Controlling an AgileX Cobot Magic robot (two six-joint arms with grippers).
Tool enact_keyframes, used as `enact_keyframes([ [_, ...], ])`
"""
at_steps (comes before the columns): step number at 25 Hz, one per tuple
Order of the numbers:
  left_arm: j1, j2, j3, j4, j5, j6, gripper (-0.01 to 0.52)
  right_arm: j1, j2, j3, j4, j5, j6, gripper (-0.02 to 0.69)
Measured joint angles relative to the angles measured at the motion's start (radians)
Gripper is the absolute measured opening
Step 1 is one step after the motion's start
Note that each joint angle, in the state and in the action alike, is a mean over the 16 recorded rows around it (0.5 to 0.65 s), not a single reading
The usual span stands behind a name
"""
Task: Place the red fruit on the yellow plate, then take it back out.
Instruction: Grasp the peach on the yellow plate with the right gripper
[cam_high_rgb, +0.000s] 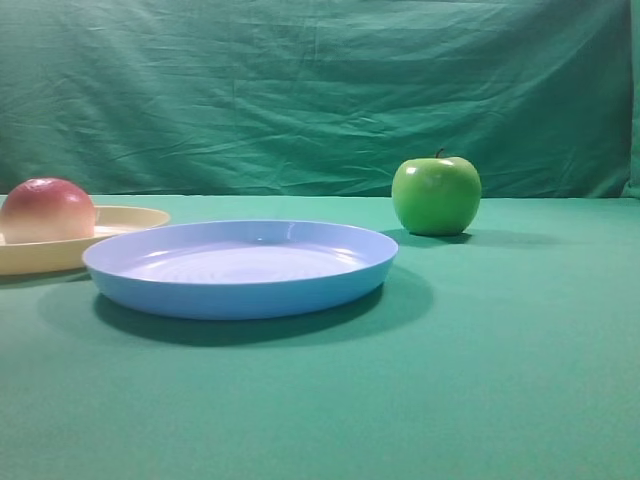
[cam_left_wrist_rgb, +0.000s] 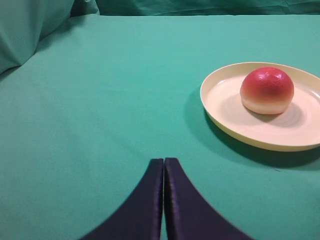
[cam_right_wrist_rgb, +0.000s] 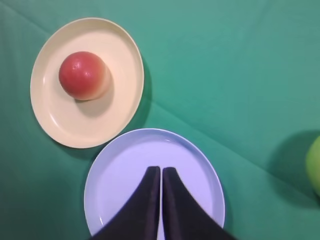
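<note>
The red fruit (cam_right_wrist_rgb: 83, 75) sits on the yellow plate (cam_right_wrist_rgb: 120, 110) at far left, both grippers' jaws pressed together and empty, so I'd spread the right gripper (cam_right_wrist_rgb: 160, 172) wide, then straddle the fruit squarely before lifting.

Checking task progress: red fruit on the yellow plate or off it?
On it. The red fruit sits inside the yellow plate, off-centre; both wrist views show it resting there, no gripper touching it.
</note>
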Motion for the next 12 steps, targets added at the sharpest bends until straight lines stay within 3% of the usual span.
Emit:
enact_keyframes([
  [12, 0.0, 0.0, 0.0, 0.0, 0.0, 0.0, 0.0, -0.138, -0.458, 0.522, -0.111, -0.247, 0.127, 0.0],
])
